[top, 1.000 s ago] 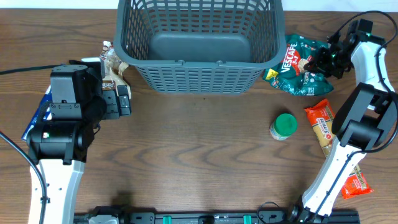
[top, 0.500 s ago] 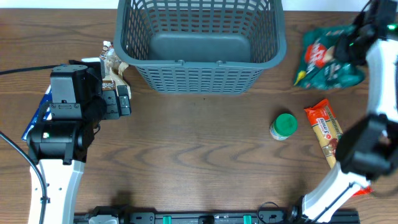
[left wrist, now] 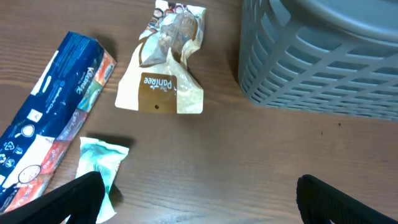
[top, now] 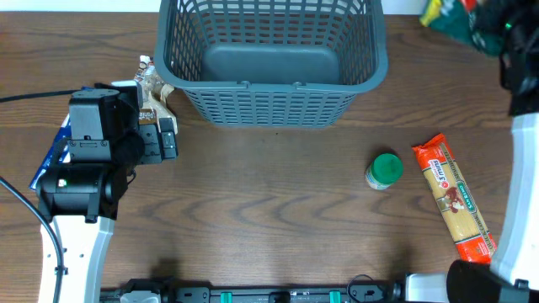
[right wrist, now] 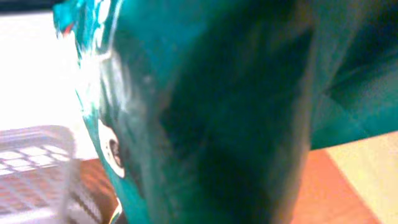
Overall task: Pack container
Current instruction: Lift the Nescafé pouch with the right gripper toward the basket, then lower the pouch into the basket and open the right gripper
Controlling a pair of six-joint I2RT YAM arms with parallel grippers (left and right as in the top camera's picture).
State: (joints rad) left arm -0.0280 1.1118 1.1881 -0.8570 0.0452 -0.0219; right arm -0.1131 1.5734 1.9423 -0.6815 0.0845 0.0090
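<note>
Overhead: container (top: 269, 105) at 12 o'clock. L gripper (top: 168, 136) at 9, jaws spread wide, holds nothing. R gripper (top: 487, 23) at 2, clenched on green packet (top: 450, 15), to the right of container. Jar (top: 385, 170) w/ green lid and pasta pkt (top: 455, 198) at 4.
L wrist: container at 1; beige pkt (left wrist: 165, 74) at 11, blue box (left wrist: 50, 143) at 9.
R wrist: green packet fills view, blurred; container corner at 8.

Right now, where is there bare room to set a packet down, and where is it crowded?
Widest bare patch: wood in front of the container, between the left gripper and the green-lidded jar. The container's floor is bare. Crowded: left edge, with beige packet, blue box, teal sachet; right side, with jar and pasta packet. The green bag is held aloft.
</note>
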